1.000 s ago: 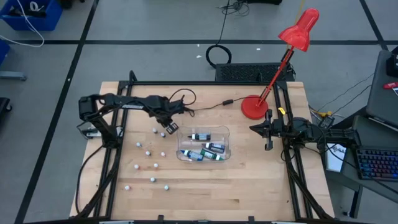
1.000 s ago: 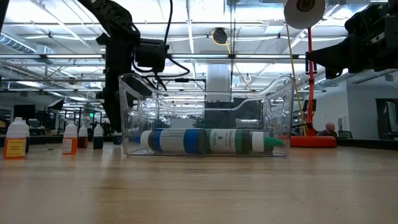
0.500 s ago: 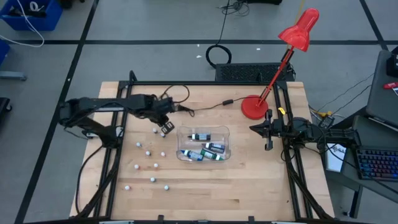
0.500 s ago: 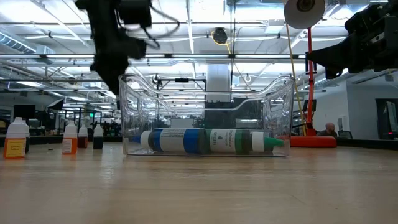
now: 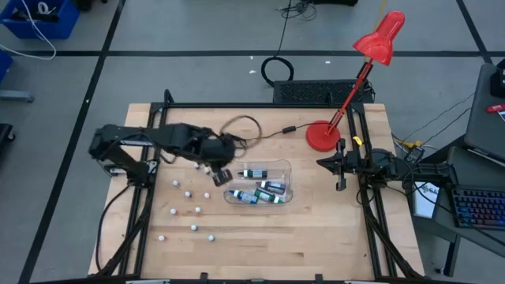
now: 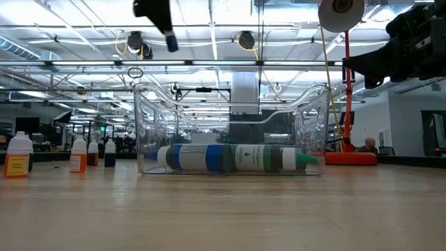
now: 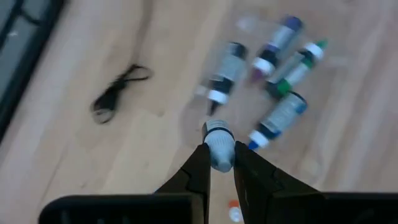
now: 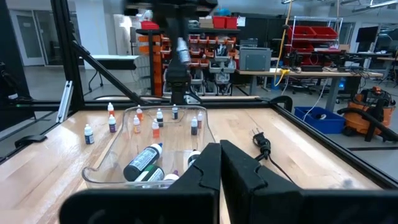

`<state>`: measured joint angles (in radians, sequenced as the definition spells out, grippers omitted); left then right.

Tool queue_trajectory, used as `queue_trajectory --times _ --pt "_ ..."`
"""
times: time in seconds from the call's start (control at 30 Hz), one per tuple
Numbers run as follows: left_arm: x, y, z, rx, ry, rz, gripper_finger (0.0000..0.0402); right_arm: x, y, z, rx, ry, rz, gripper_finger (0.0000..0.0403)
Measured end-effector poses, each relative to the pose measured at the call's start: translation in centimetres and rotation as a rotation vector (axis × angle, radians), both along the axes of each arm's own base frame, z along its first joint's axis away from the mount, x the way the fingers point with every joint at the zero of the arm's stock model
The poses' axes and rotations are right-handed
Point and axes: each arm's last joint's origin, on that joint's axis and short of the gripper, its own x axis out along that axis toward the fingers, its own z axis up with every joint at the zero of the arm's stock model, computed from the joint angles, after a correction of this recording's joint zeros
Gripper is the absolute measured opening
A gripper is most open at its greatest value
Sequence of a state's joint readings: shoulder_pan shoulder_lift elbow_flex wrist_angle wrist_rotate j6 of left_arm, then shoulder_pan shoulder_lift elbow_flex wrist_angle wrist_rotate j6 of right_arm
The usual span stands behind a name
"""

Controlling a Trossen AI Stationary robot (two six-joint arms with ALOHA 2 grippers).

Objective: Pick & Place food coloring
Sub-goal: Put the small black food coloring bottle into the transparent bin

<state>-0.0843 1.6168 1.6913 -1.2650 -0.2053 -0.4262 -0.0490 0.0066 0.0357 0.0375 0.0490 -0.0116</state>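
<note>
Near edge of the wooden table [image 5: 316,244], at 7 to 8 o'clock from the clear tub [image 5: 258,183]: loose food coloring bottles [image 5: 193,228] stand scattered, white caps up, w/ a few more toward 9 o'clock of the tub. In the low view some show at far left as small bottles w/ orange or dark bodies [image 6: 79,157].

Mid table: tub holds 4 bottles lying on their sides, dark, blue & green bodies [image 6: 233,157]. Left wrist view shows all 4 of them [image 7: 283,115] below the gripper.

Left gripper [image 5: 220,172] hovers at the tub's 9 to 10 o'clock rim, lifted off the table; low view has it high above the tub's left wall [image 6: 159,15]. Its fingers [image 7: 196,174] are clamped on 1 whitish bottle [image 7: 218,144], cap end pointing back toward the wrist.

Right gripper [image 5: 341,170] sits at 3 o'clock of the tub, well apart from it, over the table's right side. Fingers [image 8: 208,171] are together, nothing btwn them.

Far side: red desk lamp [image 5: 351,87] w/ its base [image 5: 322,136] at 1 o'clock of the tub; black cable & plug [image 5: 276,132] at 12 o'clock.
</note>
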Motion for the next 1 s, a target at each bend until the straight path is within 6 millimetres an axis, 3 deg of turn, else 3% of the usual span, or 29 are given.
queue_trajectory --times 0.17,0.4,0.8,1.0 --pt "3.5 -0.9 -3.0 -0.051 0.11 -0.114 0.005 0.0 0.0 0.0 0.0 0.0 0.0 0.0" --pt "6.8 -1.3 -8.0 -0.111 0.218 -0.202 0.005 0.0 0.0 0.0 0.0 -0.001 0.0 0.0" --pt "9.1 0.6 -13.6 -0.125 0.368 -0.172 0.005 0.0 0.0 0.0 0.0 -0.002 -0.001 0.0" --pt "9.6 1.3 -14.9 -0.124 0.393 -0.174 0.005 0.0 0.0 0.0 0.0 -0.002 -0.001 0.0"
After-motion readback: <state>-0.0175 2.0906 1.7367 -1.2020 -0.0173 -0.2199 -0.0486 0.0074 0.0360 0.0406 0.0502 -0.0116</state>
